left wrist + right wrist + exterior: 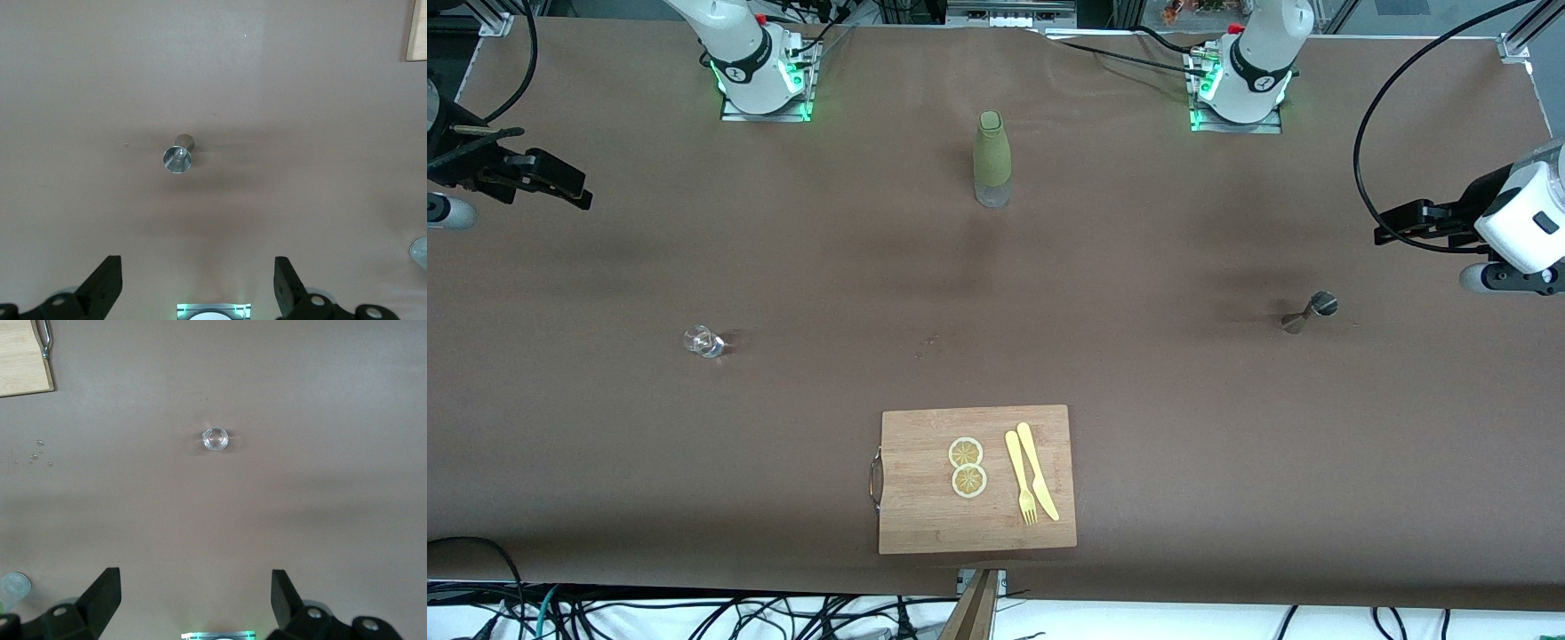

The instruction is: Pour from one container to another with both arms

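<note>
A small clear glass point(704, 341) stands on the brown table toward the right arm's end, and the right wrist view shows it from above point(215, 439). A metal jigger point(1312, 313) stands toward the left arm's end and appears in the left wrist view point(178, 157). A bottle in a green sleeve point(992, 160) stands between the two arm bases. My right gripper point(569, 190) hangs open over the table's edge at its own end, holding nothing point(195, 607). My left gripper point(1385, 235) hangs open and empty over its end point(198, 293), well apart from the jigger.
A wooden cutting board point(925, 516) with a metal handle lies near the front edge, carrying two lemon slices point(967, 467) and a yellow fork and knife point(1030, 480). A few water drops point(37, 453) dot the table between the board and the bottle.
</note>
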### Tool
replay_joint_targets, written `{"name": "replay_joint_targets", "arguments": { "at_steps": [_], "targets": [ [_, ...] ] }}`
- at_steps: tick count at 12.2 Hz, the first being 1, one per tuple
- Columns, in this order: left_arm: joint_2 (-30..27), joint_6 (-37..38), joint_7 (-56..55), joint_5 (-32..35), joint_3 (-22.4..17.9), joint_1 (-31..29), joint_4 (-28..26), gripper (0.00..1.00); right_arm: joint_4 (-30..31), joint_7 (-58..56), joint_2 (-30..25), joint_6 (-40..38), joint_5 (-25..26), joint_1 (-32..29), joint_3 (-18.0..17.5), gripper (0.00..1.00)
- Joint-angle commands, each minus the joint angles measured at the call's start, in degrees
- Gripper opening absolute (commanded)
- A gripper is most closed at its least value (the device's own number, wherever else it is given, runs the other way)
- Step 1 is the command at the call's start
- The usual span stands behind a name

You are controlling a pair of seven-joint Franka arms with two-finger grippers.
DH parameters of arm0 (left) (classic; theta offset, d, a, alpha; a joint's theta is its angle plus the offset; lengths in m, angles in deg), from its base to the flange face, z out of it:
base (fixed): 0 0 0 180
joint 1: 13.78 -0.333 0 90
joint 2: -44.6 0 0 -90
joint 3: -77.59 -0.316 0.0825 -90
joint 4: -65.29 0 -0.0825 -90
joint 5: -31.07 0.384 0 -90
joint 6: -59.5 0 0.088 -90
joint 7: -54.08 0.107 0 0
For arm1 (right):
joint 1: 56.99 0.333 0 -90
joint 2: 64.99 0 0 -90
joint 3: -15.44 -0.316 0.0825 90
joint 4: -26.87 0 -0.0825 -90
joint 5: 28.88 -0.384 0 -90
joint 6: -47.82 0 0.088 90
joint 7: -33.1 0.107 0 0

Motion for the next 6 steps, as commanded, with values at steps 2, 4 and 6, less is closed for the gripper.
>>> {"name": "replay_joint_targets", "arguments": {
  "at_steps": [2,4,6],
  "targets": [
    [-3.49,-2.36,4.23,1.22,0.09,-0.80,-0.50,1.00,-0.75,0.53,0.18,-0.07,-0.16,0.02,0.15,1.00],
    [-3.77,-2.72,4.23,1.57,0.17,-0.71,0.45,1.00,-0.75,0.53,0.18,-0.07,-0.16,0.02,0.15,1.00],
    [-3.94,-2.28,3.97,1.57,0.26,-0.80,0.64,1.00,-0.75,0.53,0.10,-0.07,-0.24,0.02,0.15,1.00]
  ]
}}
